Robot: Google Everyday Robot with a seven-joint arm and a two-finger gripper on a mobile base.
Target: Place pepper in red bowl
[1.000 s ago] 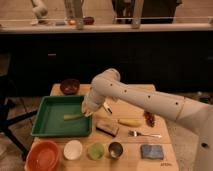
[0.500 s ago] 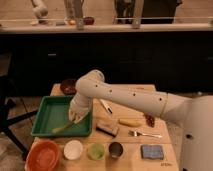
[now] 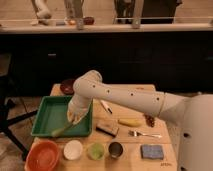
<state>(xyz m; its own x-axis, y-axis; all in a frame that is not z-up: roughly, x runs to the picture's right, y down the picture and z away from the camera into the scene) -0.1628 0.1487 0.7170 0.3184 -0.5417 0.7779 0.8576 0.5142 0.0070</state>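
gripper [image 3: 75,119]: well above green rectangular plastic tray [image 3: 47,112], near its front rim; jaws clamped on slim curved green pepper [image 3: 61,131]
pepper: slants to 8 o'clock, crossing tray's front edge
wide orange-red plastic bowl [image 3: 44,155]: 7 o'clock of gripper, worktop [image 3: 127,146] front-left corner; small white bowl [image 3: 73,149] at its 3 o'clock
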